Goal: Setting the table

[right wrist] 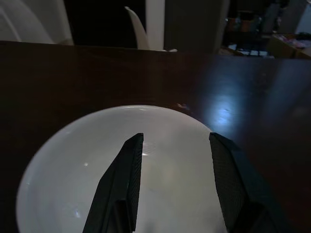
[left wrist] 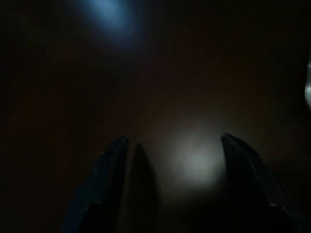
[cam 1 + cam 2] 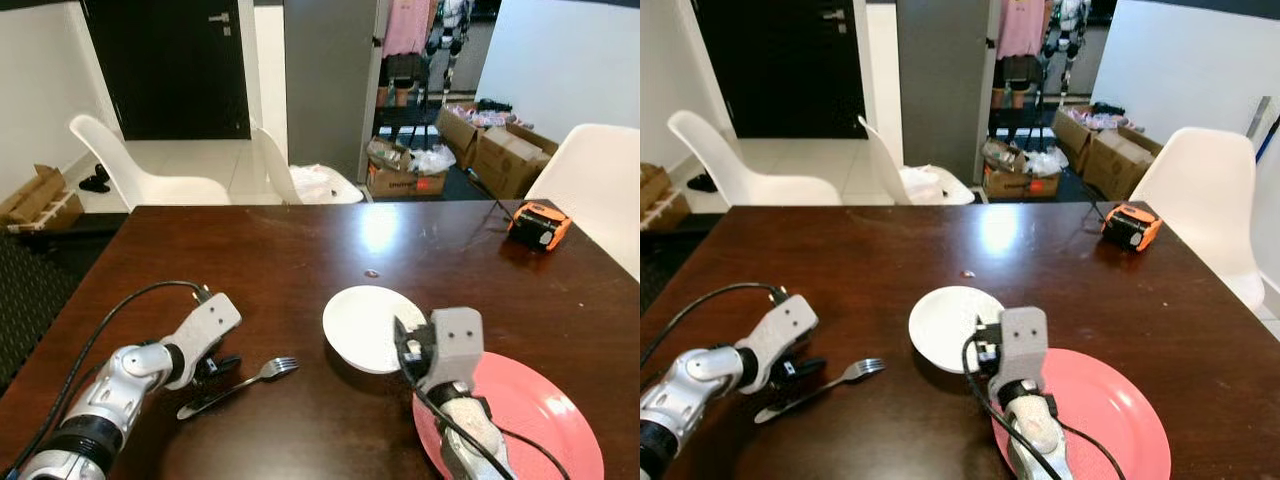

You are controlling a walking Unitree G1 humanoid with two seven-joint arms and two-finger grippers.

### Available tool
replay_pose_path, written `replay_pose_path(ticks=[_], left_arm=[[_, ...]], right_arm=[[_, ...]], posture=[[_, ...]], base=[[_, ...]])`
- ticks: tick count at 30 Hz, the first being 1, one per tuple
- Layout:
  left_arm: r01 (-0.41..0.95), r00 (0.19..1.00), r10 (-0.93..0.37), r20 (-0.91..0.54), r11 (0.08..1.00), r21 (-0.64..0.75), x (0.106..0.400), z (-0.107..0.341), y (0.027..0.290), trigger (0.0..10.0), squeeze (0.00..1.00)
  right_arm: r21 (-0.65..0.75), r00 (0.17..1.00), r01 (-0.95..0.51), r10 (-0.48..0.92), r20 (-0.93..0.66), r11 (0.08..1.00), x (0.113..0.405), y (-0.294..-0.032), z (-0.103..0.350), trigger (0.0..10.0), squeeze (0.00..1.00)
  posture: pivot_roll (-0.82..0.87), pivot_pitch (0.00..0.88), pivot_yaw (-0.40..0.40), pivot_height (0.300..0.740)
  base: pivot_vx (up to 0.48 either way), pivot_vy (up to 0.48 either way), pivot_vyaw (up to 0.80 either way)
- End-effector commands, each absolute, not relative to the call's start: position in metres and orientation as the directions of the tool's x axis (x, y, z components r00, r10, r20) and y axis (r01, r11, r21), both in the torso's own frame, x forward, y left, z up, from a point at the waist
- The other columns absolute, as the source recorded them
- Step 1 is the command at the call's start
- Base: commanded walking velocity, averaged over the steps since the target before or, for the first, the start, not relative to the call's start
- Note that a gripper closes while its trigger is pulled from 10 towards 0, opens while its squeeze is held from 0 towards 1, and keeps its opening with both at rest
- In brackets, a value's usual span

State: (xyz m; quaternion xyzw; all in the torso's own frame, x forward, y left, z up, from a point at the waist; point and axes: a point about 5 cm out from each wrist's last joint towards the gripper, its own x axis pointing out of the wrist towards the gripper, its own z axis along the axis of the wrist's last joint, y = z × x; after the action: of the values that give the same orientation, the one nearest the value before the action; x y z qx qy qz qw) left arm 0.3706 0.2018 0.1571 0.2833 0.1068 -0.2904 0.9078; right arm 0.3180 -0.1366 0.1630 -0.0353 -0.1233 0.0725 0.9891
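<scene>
A silver fork lies on the dark wooden table, near its front left. My left gripper is low over the bare table, just left of the fork. In the left wrist view its fingers stand open above the dark tabletop, with nothing between them. A small white plate sits at the front middle, and a larger pink plate lies to its right. My right gripper hovers open over the white plate, its wrist above the pink plate's left edge.
An orange tape measure with a cord lies at the table's far right. White chairs stand behind the table and at its right. Cardboard boxes fill the doorway beyond.
</scene>
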Motion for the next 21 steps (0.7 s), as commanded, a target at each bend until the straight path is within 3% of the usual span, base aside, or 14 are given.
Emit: replay_pose_path(ticks=[1, 11, 17, 21], left_arm=[[0.603, 0.794, -0.474, -0.382, 0.697, 0.389, 0.366, 0.153, 0.215, 10.0, 0.00], [0.639, 0.760, -0.557, -0.336, 0.734, 0.229, 0.361, 0.176, 0.238, 10.0, 0.00], [0.721, 0.689, -0.646, -0.329, 0.657, 0.220, 0.343, 0.185, 0.243, 10.0, 0.00], [0.783, 0.622, -0.714, -0.322, 0.571, 0.246, 0.325, 0.182, 0.231, 10.0, 0.00]], right_arm=[[-0.130, 0.930, -0.227, 0.254, 0.264, 0.965, 0.316, -0.120, 0.170, 10.0, 0.00], [-0.141, 0.886, -0.341, 0.368, 0.284, 0.930, 0.315, -0.093, 0.177, 10.0, 0.00], [-0.136, 0.880, -0.353, 0.378, 0.288, 0.926, 0.315, -0.089, 0.177, 10.0, 0.00], [-0.134, 0.881, -0.354, 0.378, 0.285, 0.926, 0.315, -0.090, 0.177, 10.0, 0.00]], posture=[[0.01, 0.211, 0.081, 0.740], [0.03, 0.217, 0.076, 0.740], [0.03, 0.211, 0.074, 0.740], [0.03, 0.203, 0.066, 0.740]], base=[[0.000, 0.000, 0.00], [0.000, 0.000, 0.00], [0.000, 0.000, 0.00], [0.000, 0.000, 0.00]])
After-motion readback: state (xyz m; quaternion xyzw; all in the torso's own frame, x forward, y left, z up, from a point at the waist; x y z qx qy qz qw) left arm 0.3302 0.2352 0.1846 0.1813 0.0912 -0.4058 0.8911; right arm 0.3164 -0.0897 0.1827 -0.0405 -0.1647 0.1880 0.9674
